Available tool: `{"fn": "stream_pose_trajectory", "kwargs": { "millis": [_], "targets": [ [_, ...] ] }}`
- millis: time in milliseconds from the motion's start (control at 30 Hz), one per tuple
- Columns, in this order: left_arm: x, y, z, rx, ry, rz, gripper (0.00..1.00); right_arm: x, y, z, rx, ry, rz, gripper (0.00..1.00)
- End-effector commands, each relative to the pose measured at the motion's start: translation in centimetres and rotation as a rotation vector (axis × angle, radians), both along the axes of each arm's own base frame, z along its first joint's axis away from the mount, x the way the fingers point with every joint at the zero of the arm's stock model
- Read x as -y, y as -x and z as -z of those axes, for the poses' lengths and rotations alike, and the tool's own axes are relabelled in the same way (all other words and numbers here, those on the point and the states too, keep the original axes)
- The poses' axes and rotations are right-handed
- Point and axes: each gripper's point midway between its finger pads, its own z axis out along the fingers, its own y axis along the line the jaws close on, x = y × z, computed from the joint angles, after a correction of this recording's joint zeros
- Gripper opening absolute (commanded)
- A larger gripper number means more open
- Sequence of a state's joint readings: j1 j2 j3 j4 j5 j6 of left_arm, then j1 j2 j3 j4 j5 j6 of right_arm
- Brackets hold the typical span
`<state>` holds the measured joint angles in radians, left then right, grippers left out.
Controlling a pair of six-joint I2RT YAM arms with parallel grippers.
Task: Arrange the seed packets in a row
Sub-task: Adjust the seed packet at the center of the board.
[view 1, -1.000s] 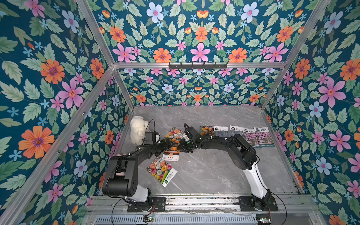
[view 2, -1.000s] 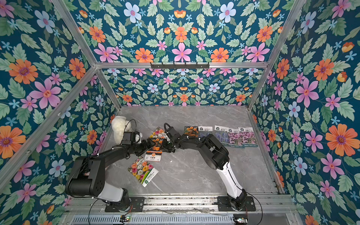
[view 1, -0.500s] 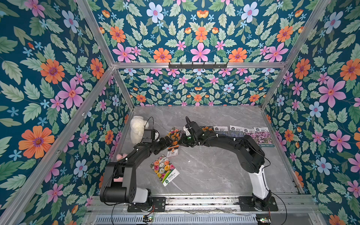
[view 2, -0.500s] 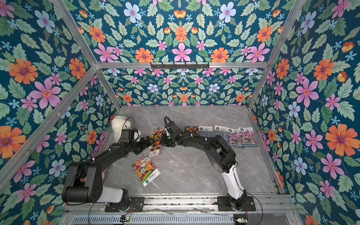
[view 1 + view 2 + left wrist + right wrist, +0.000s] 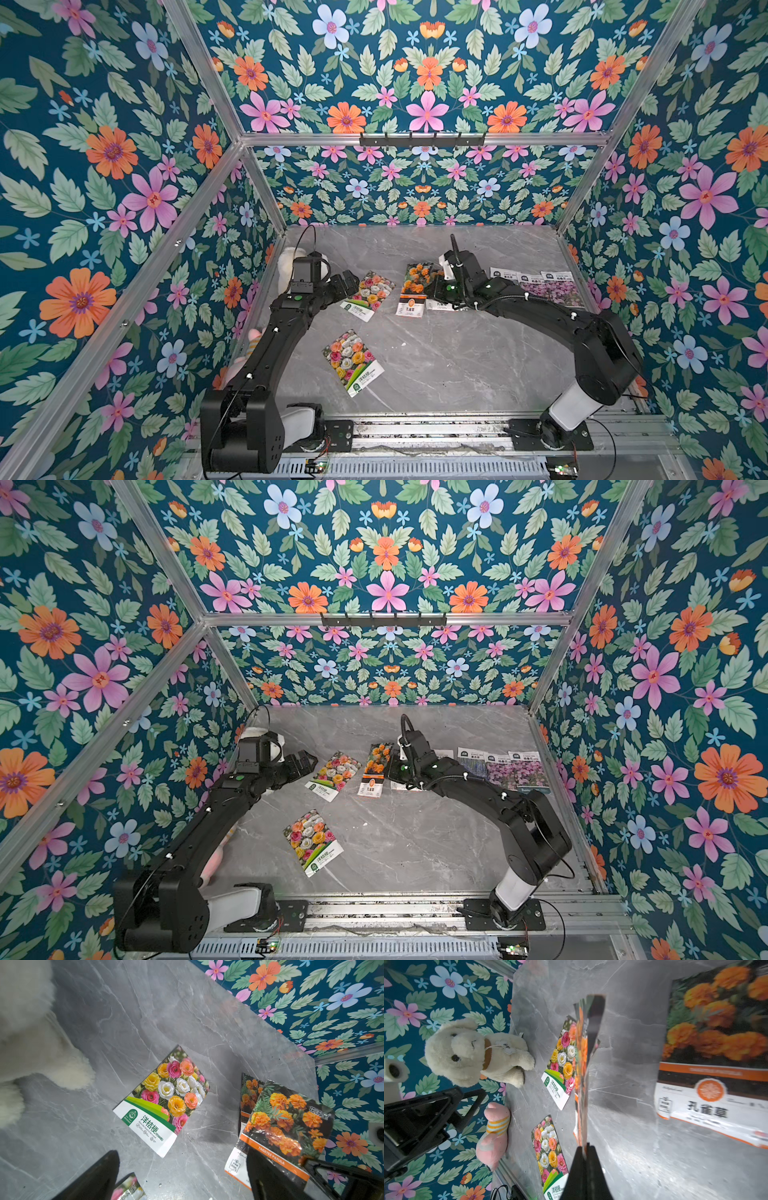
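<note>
The right claw [image 5: 584,1150] is squeezed tight on the edge of a thin, shiny paper seed packet with orange marigolds [image 5: 417,286]. The left claw [image 5: 348,281] has its two black fingers [image 5: 99,1174] wide apart and holds nothing. It hangs just beside a flat, shiny packet with flowers of many colours [image 5: 368,294].

What could go wrong? The pinched packet is slippery and floppy, and the claw has only a small bit of it. I think it could slide out or fold over when the arm moves. It could also land on top of the second orange marigold packet [image 5: 714,1059], which lies flat just beside it. Then the row would be messy. The left claw is near, so the two arms could bump.

The pinched packet is tipped up from the grey stone table [image 5: 436,365] and looks a little curled in the right wrist view. I cannot tell if its bottom corner touches the table. It is between the many-colour packet and the neat line of purple and pink packets [image 5: 555,291] by the right wall. Closer to the front lies another many-colour packet [image 5: 352,362], all alone. A white fluffy toy dog [image 5: 475,1053] sits by the left wall.
</note>
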<state>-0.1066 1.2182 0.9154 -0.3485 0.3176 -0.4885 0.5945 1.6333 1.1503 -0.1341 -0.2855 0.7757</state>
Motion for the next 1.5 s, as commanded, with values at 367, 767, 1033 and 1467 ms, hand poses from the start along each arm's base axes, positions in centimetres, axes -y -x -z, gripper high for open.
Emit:
{"fn": "stream_pose_trajectory", "kwargs": {
  "millis": [367, 767, 1033, 1467],
  "targets": [
    [0.0, 0.8, -1.3, 0.011, -0.025, 0.029, 0.99, -0.9, -2.3, 4.2, -0.189, 0.027, -0.078, 0.0],
    [0.6, 1.3, -0.4, -0.01, 0.009, 0.047, 0.99, -3.9, -6.2, 7.0, -0.26, 0.01, -0.079, 0.0],
    [0.8, 1.6, 0.0, -0.018, 0.028, 0.052, 0.99, -6.0, -8.3, 8.1, -0.267, -0.009, -0.086, 0.0],
    [1.1, 1.5, 1.0, -0.035, 0.043, 0.057, 0.99, -2.5, -7.1, 6.8, -0.254, 0.053, -0.108, 0.0]
  ]
}}
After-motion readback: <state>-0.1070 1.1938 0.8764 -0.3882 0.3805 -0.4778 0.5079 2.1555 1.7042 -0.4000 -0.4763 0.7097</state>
